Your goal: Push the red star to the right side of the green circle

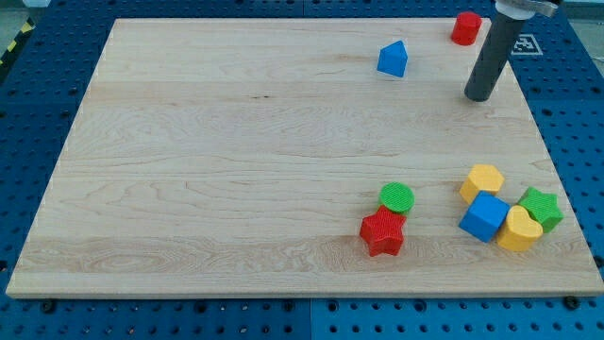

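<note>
The red star (382,232) lies near the view's bottom, right of centre, touching the green circle (397,197) just above and slightly right of it. My tip (478,96) is at the view's upper right, far above both blocks and touching none. The rod rises from it toward the view's top right.
A blue triangular block (393,59) and a red cylinder (465,27) sit near the view's top right. At the lower right is a cluster: a yellow hexagon (482,180), a blue cube (485,216), a yellow heart (519,229) and a green star (541,208). The wooden board (236,170) ends close to them.
</note>
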Robot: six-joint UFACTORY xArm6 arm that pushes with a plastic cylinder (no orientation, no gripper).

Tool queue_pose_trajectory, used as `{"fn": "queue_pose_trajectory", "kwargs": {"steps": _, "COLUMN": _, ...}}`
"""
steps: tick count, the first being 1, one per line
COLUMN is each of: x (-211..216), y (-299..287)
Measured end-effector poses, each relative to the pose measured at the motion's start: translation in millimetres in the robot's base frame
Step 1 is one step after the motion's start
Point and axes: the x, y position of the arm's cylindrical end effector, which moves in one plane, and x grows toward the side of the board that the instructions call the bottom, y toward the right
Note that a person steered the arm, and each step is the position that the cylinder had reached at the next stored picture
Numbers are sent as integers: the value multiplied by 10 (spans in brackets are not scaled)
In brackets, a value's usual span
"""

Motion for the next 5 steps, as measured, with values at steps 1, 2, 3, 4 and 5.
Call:
{"fn": "queue_pose_trajectory", "kwargs": {"steps": 1, "x": 53, "y": 0}}
{"fn": "queue_pose_trajectory", "kwargs": {"steps": 2, "x": 463, "y": 4}}
{"fn": "queue_pose_trajectory", "kwargs": {"steps": 3, "x": 888, "y": 179}}
{"fn": "queue_pose_trajectory", "kwargs": {"steps": 4, "x": 1077, "y": 641}}
{"fn": "queue_pose_trajectory", "kwargs": {"steps": 5, "x": 1162, "y": 1116}}
